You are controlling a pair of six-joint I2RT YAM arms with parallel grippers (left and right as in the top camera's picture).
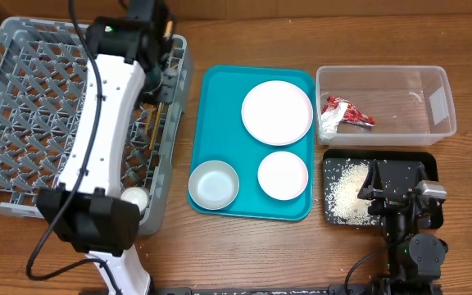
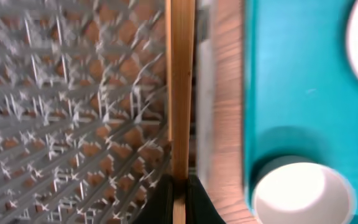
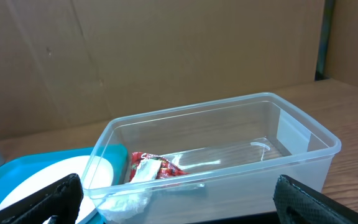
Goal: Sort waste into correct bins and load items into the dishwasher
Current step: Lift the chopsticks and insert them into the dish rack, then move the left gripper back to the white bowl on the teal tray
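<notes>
Left gripper (image 2: pixel 179 202) pinches a wooden chopstick (image 2: pixel 180 93) over the right edge of the dish rack (image 1: pixel 23 98), teal tray (image 1: pixel 220 98) just beside. Right gripper (image 1: pixel 393 187) gapes above the black rice tray (image 1: pixel 359 155), near right.

Your left arm (image 1: pixel 105 115) stretched far forward, left pincer (image 2: pixel 179 198) clamped on a thin wooden stick (image 2: pixel 180 93); your right pincer (image 3: pixel 179 208) sat tucked back and low, jaws spread wide.

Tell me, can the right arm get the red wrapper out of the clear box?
Probably yes. The red wrapper lies in the clear plastic bin, which has no lid, and the open right end effector faces it with nothing between.
</notes>
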